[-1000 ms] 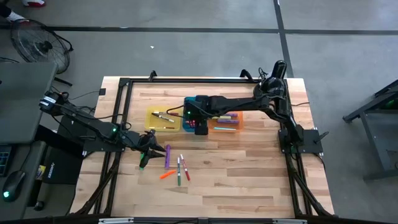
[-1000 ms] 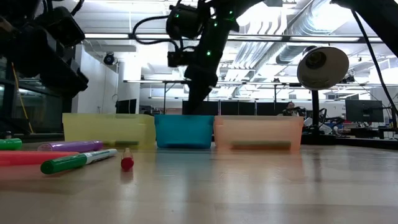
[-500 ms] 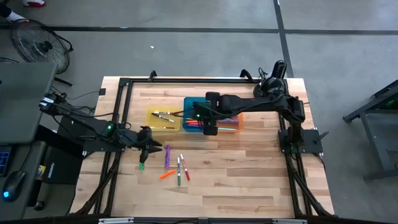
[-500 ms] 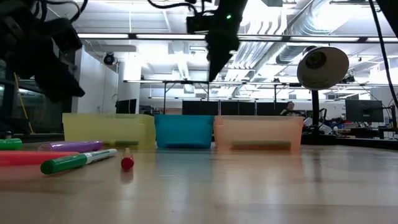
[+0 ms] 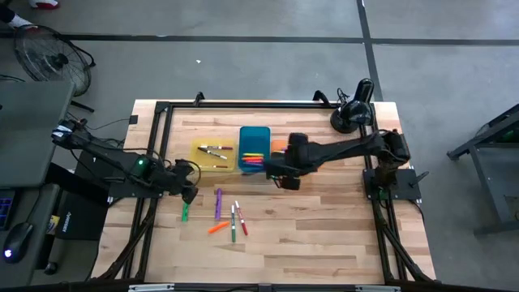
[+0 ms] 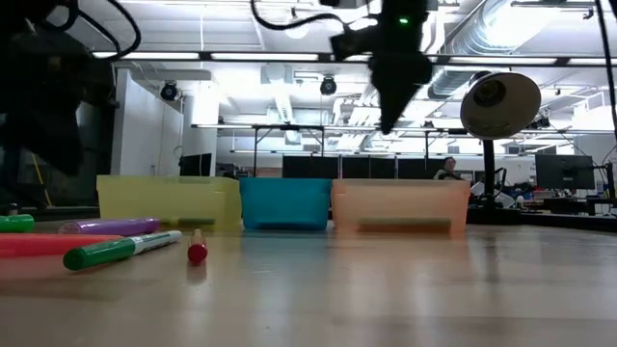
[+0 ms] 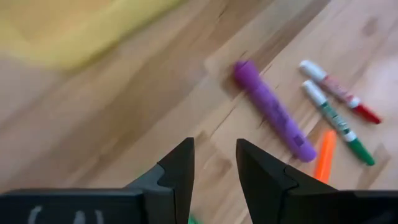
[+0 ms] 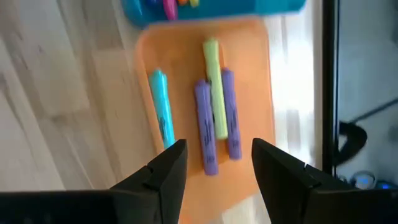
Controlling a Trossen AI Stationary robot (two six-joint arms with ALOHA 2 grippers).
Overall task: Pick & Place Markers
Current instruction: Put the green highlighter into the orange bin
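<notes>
1. Right now your left tool (image 5: 189,191) sits low over the desk (image 5: 324,235), just off the yellow tray's (image 5: 212,156) near left corner; its fingers (image 7: 180,171) stand a narrow gap apart with nothing between them.
2. Your right tool (image 5: 281,172) hangs above the orange tray (image 8: 205,106), on the far side of the blue tray (image 5: 254,151) from the yellow tray. Its fingers (image 8: 168,171) are partly open and hold nothing.
3. You have loose markers (image 5: 233,221) on the desk just in front of the yellow tray: a purple one (image 7: 273,112) nearest that tray, then a green-and-white one (image 7: 339,121), a red-and-white one (image 7: 339,92) and an orange one (image 7: 323,155).
4. One more green marker (image 5: 185,212) lies right beside your left tool.
5. Four markers already lie inside the orange tray: a light blue one (image 8: 161,112), two purple and a yellow-green one.
</notes>
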